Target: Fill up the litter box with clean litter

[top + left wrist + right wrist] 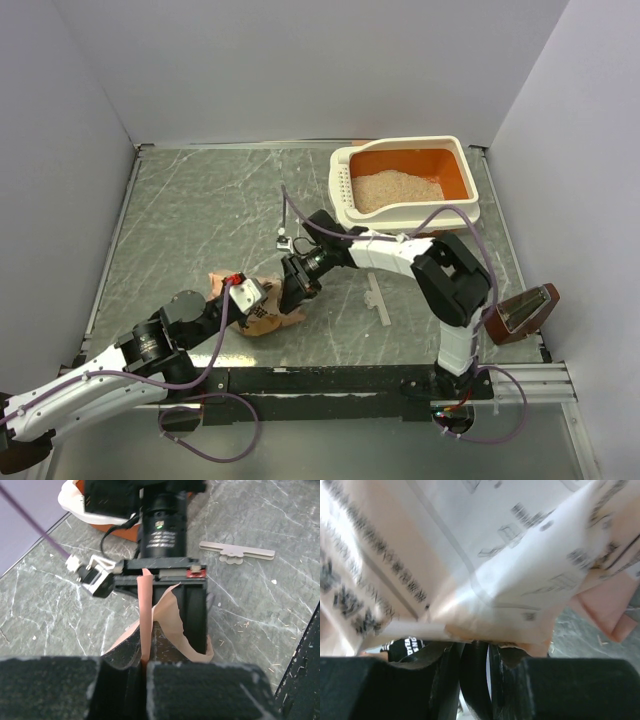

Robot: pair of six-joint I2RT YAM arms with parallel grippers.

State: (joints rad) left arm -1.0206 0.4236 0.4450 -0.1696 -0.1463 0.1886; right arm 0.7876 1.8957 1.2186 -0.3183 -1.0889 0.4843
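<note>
Where the table [200,220] reaches its far right corner sits the litter box [408,214]: cream-white rim, orange basin, perforated strip along the short side facing left. Contents: clean litter [397,188], pale beige granules heaped toward the strip side, with the orange floor bare at the right end.

Paper bag [270,322], tan-orange with dark print: crumpled, near the front centre of the table, well apart from the litter box, held between the two arms.

Left tool [144,661]: fingers closed tight on a thin upright fold of the paper bag, the sheet pinched edge-on between the pads.

Right tool [476,650]: fingers drawn nearly together on an edge of the paper bag, whose printed paper fills its wrist view. In the left wrist view it faces the left tool across the bag.

Scoop [520,312], brown outside and grey within: at the right edge of the table, well apart from both tools.

Flat grey strip [237,552]: loose on the table beside the right arm.
</note>
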